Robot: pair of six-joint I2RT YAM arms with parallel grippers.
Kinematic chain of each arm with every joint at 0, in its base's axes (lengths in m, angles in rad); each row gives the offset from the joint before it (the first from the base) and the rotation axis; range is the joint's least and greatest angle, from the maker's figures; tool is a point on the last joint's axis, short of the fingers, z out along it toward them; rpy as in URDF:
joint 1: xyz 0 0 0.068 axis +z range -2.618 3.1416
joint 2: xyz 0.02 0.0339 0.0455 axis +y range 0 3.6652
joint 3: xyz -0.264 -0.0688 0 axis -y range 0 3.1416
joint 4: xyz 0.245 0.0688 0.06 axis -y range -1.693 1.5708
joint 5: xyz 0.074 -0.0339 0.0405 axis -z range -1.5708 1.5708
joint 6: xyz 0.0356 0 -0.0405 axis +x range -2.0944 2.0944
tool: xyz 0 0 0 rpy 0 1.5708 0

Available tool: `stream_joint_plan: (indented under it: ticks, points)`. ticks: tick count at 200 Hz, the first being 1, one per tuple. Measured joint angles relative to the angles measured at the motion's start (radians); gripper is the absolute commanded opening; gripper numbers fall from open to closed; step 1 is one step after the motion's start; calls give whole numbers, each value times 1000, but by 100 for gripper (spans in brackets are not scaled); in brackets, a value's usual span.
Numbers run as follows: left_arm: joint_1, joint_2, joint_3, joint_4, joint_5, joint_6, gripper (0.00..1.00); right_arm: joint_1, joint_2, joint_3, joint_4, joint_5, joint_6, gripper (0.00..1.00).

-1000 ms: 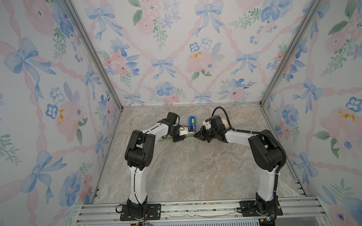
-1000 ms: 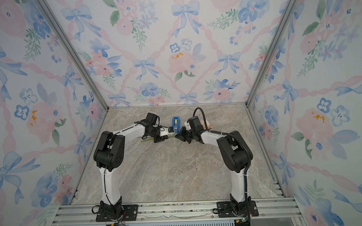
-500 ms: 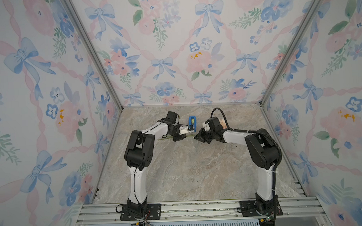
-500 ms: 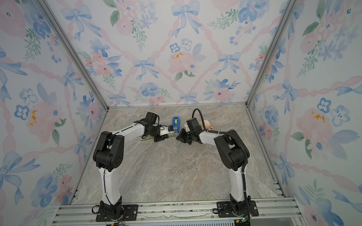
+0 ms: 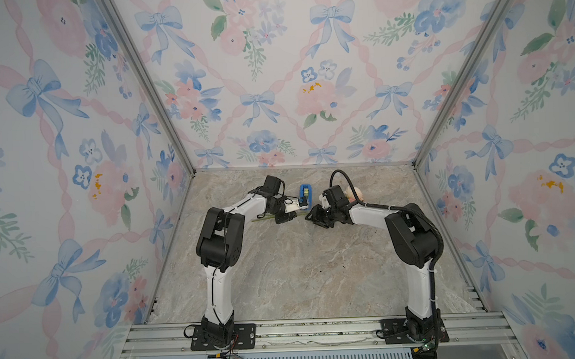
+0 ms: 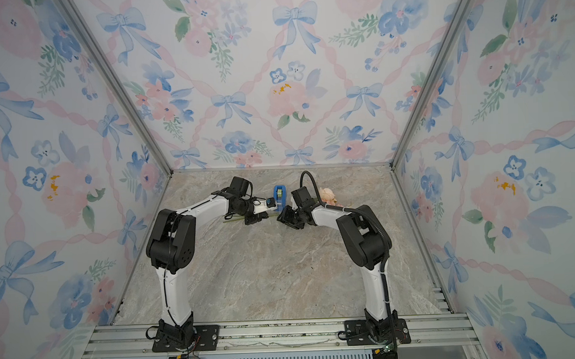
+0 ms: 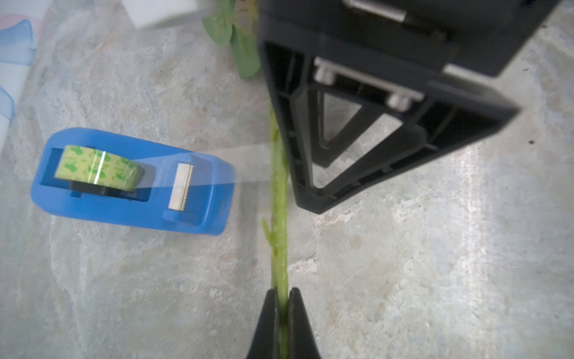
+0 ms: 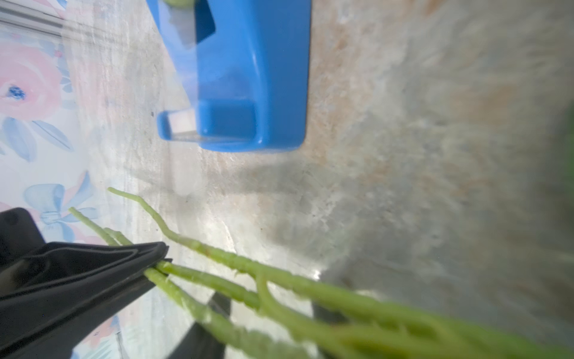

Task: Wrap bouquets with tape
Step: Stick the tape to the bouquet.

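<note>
Left hand [image 7: 282, 295] clamped on stems [image 7: 279, 186] of the bouquets [image 7: 245, 52]; right hand [image 5: 311, 215], grip indiscernible; blooms [image 5: 355, 191] half hidden behind right arm [image 5: 368, 214].

Left tool [image 7: 282, 300] clamped tight; right tool [image 5: 311, 217] jaws parted; tools facing each other, close.

You're looking into a three-walled booth: wallpaper [image 5: 276, 72] with blue bows, pink ribbon lattice and pastel blooms. Floor [image 5: 299, 272] grey-beige marble pattern. Aluminium corner posts [image 5: 144, 83]; slotted rail [image 5: 317, 330] along the near edge. Light soft, even.
</note>
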Motion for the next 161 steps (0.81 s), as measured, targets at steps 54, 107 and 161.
stream_joint_plan:
  ticks: [54,107,161]
  points:
    - [0,0,0,0,0,0,0,46,-214,-193,-103,175,-218,65]
    - [4,0,0,0,0,0,0,78,-387,-351,136,312,-566,73]
    - [6,0,9,0,9,-8,0,68,-376,-447,416,266,-1056,62]
